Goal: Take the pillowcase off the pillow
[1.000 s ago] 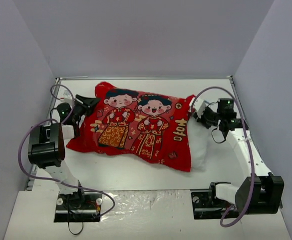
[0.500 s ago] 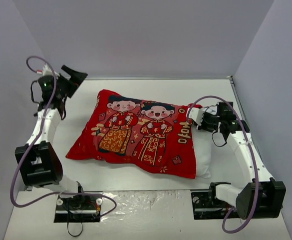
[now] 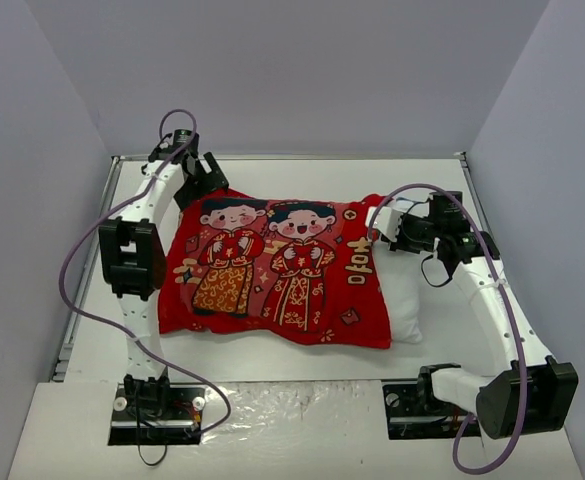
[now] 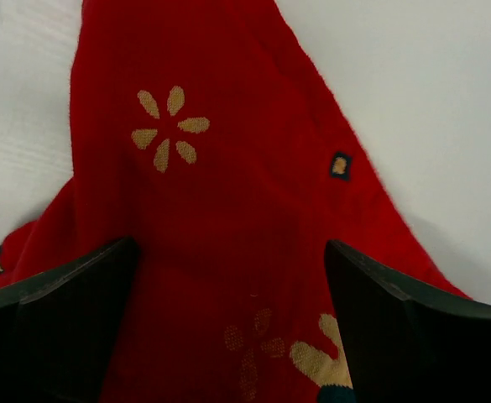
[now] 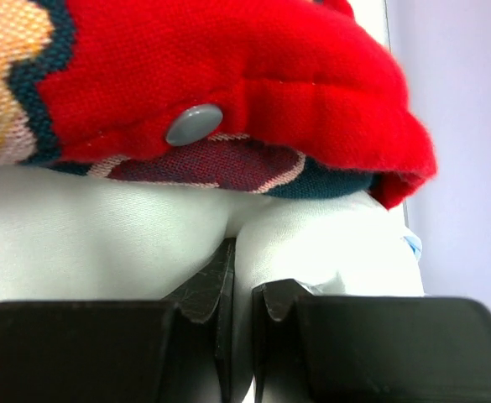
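The pillowcase [image 3: 272,270] lies flat in the middle of the worktop [image 3: 232,350], covering most of the pillow [image 3: 404,300], whose white end sticks out at 3 o'clock. The left hand [image 4: 228,252] is spread wide over the case's 10 o'clock corner (fabric lies between its fingers, not pinched). The right hand [image 5: 243,264] is clenched on the pillow's white fabric, just beneath the case's open edge and its grey snap button [image 5: 194,123].
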Available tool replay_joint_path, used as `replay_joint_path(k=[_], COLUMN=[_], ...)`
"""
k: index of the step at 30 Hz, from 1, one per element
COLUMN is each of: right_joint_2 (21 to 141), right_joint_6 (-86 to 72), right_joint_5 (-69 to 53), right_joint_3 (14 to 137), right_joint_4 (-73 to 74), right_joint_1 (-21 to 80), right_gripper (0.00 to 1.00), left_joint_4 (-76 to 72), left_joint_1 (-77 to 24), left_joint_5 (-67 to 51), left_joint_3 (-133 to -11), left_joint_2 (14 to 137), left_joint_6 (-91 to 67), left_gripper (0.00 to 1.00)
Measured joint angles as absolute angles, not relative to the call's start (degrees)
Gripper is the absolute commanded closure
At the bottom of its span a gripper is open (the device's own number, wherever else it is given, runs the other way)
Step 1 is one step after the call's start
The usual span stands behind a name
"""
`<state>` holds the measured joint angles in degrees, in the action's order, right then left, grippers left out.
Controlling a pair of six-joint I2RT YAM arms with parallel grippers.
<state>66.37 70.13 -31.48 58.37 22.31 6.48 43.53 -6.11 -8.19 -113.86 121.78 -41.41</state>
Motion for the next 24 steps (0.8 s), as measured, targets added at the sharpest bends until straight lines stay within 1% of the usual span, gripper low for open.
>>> replay_joint_path(k=[3, 9, 19, 24], right_joint_2=[66.37, 66.37, 66.37, 66.37], right_joint_6=[69.89, 68.10, 67.00, 66.02], right_joint_5=[-31.48, -31.53, -31.44, -31.44], right_joint_3=[58.37, 58.28, 57.39, 56.99], right_joint_4=[22.26, 22.20, 21.58, 20.75], right_joint_1=[6.46, 6.46, 6.42, 6.37], right_gripper=[1.00, 1.00, 1.00, 1.00], left_joint_4=[47.92, 53.52, 60.05, 63.55], left_joint_1=[-6.35, -3.97, -1.28, -0.64], left_joint_5=[-4.67, 1.72, 7.18, 7.03], left_joint_3=[-112.92, -112.90, -114.34, -113.60], left_joint_2=[121.25, 115.28, 111.53, 111.50], left_joint_6=[-41.41, -43.72, -48.56, -51.00], left_gripper=[0.06, 0.06, 0.06, 0.05])
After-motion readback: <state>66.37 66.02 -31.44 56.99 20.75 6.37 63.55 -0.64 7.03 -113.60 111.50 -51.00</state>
